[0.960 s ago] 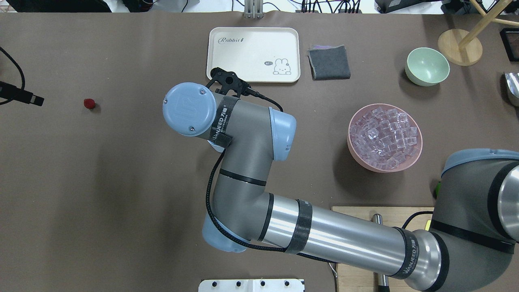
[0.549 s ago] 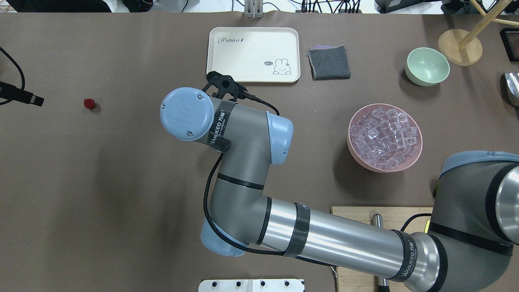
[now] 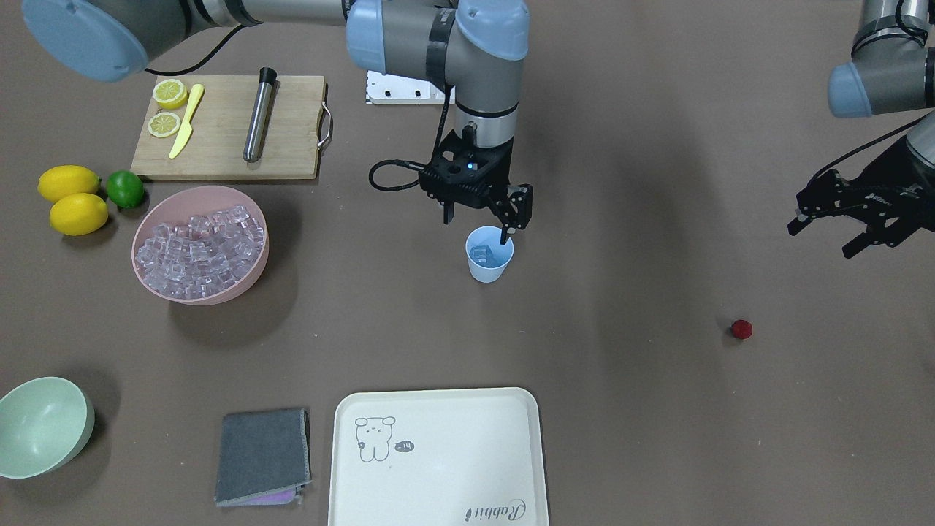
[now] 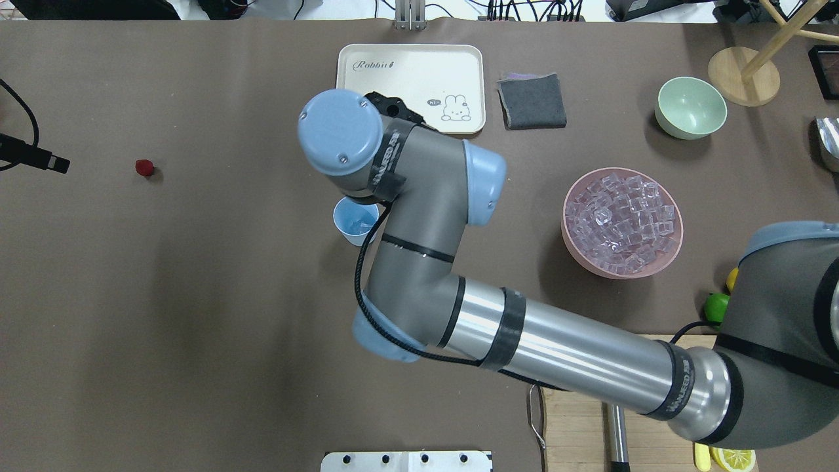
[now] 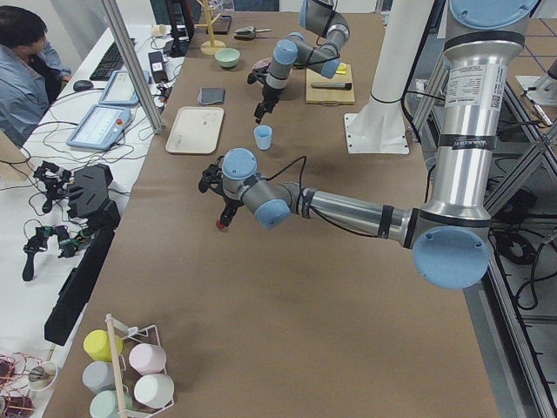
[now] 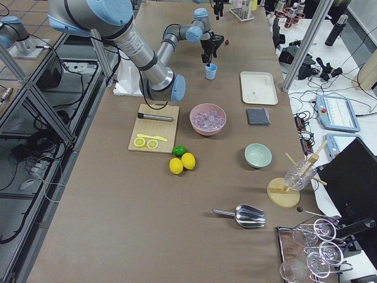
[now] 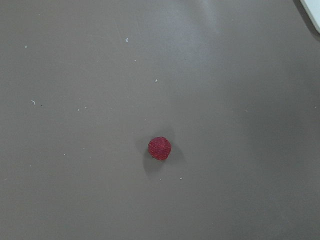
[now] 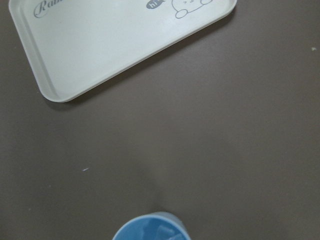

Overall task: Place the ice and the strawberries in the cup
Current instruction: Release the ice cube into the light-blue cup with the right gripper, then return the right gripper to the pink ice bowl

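Note:
The light blue cup (image 3: 489, 257) stands mid-table with one clear ice cube (image 3: 480, 254) inside; it also shows in the overhead view (image 4: 356, 221) and at the bottom of the right wrist view (image 8: 150, 229). My right gripper (image 3: 478, 223) hangs just above the cup's robot-side rim, open and empty. The pink bowl (image 3: 257, 264) holds many ice cubes (image 3: 197, 245). The strawberry (image 3: 741, 329) lies alone on the mat and shows in the left wrist view (image 7: 159, 148). My left gripper (image 3: 819, 242) is open and empty, hovering on the robot's side of the berry.
A white rabbit tray (image 3: 438, 456) and a grey cloth (image 3: 263, 456) lie at the operators' side. A pale green bowl (image 3: 40, 427) is at a corner. A cutting board (image 3: 226, 128) holds lemon slices, a knife and a steel rod. Two lemons (image 3: 69, 197) and a lime (image 3: 126, 188) sit beside it.
My right arm's wrist has moved away from the robot and to the right in the overhead view, uncovering the cup. The strawberry has not moved.

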Robot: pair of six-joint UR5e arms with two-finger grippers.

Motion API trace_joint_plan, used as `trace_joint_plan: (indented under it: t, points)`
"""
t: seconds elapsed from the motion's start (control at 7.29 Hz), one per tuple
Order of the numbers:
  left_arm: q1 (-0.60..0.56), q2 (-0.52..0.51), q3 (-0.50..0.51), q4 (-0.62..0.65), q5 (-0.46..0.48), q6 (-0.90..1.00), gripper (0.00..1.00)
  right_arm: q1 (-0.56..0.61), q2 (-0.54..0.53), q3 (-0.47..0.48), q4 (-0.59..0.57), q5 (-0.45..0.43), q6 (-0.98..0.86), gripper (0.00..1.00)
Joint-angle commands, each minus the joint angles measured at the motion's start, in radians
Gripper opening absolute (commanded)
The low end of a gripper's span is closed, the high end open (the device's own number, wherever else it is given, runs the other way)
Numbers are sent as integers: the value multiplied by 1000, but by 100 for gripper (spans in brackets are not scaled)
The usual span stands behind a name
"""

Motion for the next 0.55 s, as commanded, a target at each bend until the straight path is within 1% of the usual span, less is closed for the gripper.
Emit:
trace_joint_plan:
  t: [0.0, 0.14, 0.27, 0.41]
  points:
    - [2, -1, 1, 0, 1, -1, 99, 110, -78, 9, -129, 111, -190, 100]
    - [2, -1, 0, 0, 1, -1, 99, 145, -95, 29, -238, 112, -338, 100]
    - [0, -3, -3, 0, 3, -2, 99, 176, -198, 158, -249, 114, -423, 99]
    - [2, -6, -3, 0, 4, -19, 99, 185, -360, 331, -241, 112, -506, 99]
